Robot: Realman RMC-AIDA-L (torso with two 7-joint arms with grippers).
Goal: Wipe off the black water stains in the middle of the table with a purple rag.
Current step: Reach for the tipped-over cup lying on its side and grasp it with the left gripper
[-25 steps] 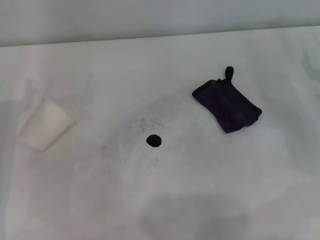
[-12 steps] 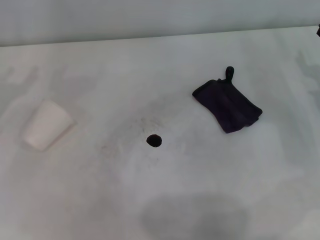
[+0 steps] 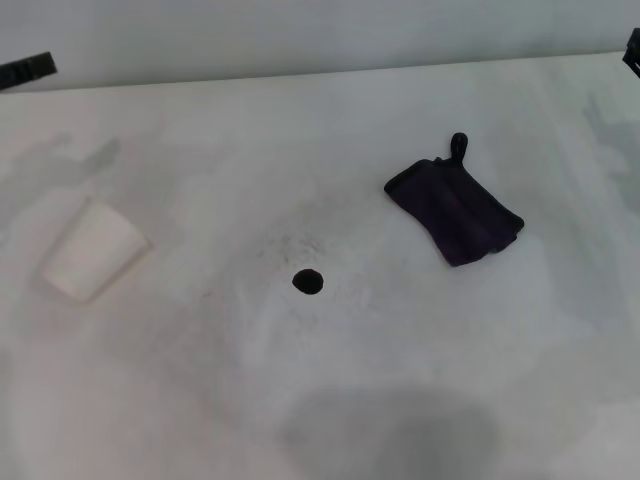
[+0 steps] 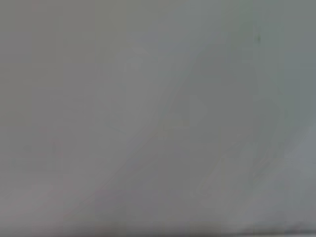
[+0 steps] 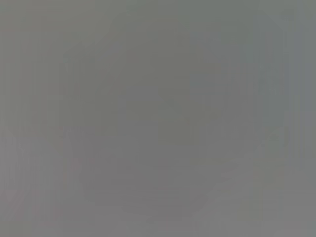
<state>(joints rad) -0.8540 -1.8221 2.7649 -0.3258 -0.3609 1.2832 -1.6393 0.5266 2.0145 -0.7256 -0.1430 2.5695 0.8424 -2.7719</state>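
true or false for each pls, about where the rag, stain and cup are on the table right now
1. The purple rag covers the black water stain. False: they lie apart, the stain uncovered.
2. A pale cup lies on its side on the table. True.
3. The rag is toward the robot's right of the stain. True.
4. A gripper holds the rag. False: nothing touches it; only a bit of the left gripper and right gripper shows at the picture's edges.
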